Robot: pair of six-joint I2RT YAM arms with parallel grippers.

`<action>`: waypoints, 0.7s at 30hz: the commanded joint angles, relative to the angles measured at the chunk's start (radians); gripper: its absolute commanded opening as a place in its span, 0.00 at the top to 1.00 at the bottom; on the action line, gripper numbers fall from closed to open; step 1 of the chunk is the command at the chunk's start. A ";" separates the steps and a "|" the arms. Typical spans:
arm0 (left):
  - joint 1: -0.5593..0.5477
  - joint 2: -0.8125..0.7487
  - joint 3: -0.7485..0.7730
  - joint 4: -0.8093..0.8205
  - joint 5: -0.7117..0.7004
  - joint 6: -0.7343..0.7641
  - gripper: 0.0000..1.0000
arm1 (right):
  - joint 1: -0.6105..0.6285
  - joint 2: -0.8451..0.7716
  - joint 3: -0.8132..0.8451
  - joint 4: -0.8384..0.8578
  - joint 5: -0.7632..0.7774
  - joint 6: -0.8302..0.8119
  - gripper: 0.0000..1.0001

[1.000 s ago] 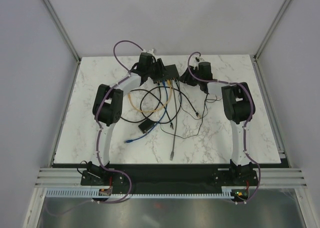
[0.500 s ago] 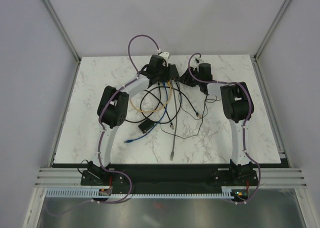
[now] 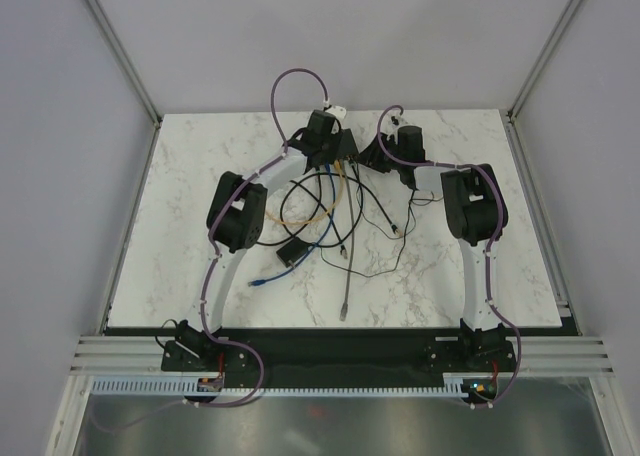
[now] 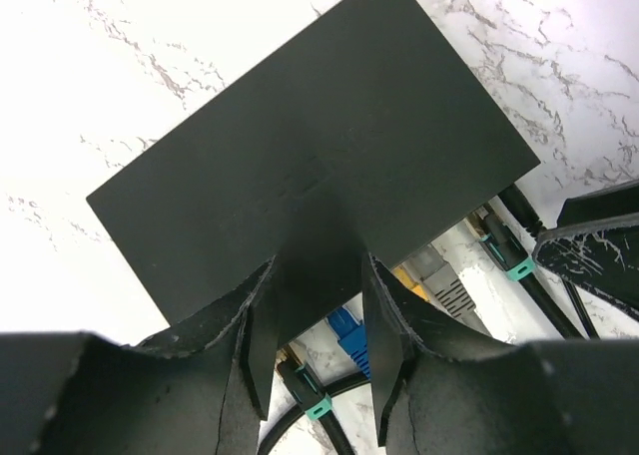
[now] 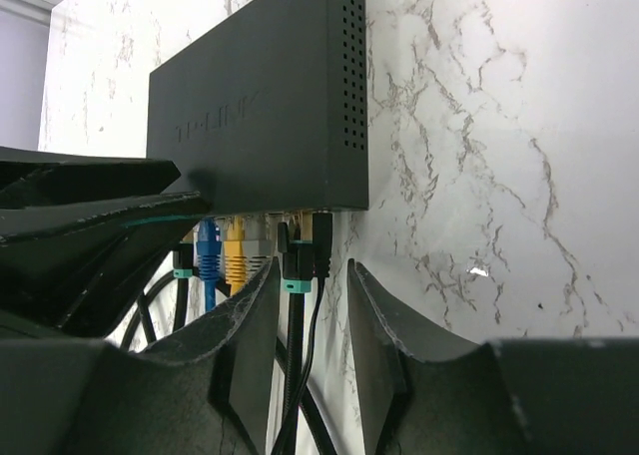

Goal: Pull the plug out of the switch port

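The switch (image 4: 319,146) is a flat black box on the marble table, and in the top view (image 3: 347,144) it is partly under the left arm. Along its near side sit a blue plug (image 5: 207,255), a yellow plug (image 5: 234,250), a grey plug (image 5: 257,237), a black plug with a teal band (image 5: 297,260) and a thin black plug (image 5: 321,237). My left gripper (image 4: 318,350) is open, hovering over the switch's port edge, with the blue plug (image 4: 349,335) showing between its fingers. My right gripper (image 5: 308,345) is open, its fingers either side of the teal-banded plug's cable, just below the ports.
A tangle of black, yellow and grey cables (image 3: 325,211) spreads in front of the switch. A smaller black block (image 3: 292,253) lies among them, with a loose blue cable end (image 3: 258,279) and a grey cable end (image 3: 345,311) nearer the front. The two grippers are close together.
My left arm has swung to the right, and its gripper now sits over the switch. The right arm and the switch have not moved.
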 commanded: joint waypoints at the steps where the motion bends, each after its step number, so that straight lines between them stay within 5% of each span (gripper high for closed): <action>1: -0.011 0.002 0.049 -0.013 -0.014 0.046 0.55 | -0.009 0.014 0.003 0.047 -0.012 0.002 0.60; 21: -0.011 0.000 0.034 -0.050 0.029 -0.026 0.47 | -0.012 0.035 0.005 0.074 -0.043 0.043 0.62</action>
